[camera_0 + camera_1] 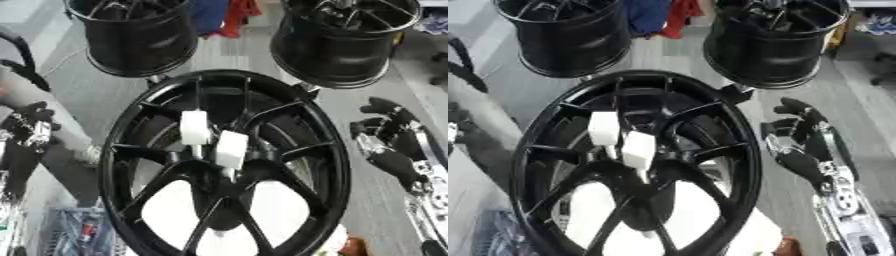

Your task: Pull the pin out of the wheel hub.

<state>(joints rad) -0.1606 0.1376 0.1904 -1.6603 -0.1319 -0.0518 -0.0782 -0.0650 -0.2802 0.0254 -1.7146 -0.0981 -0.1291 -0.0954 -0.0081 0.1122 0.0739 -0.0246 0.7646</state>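
The approach step is judged in hand: the right hand (798, 145), fingers relaxed and empty, is held at three o'clock beside the wheel hub (223, 165), while the left hand (31, 125) at nine o'clock cannot be judged. Two white pins (194, 127) are counted at the hub's centre, with two further rims (140, 35) at twelve o'clock; a reach inward and a grasp of one pin is called for next.

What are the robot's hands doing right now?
Left hand: beside the wheel, holding nothing; fingers cannot be told.
Right hand: open, holding nothing.
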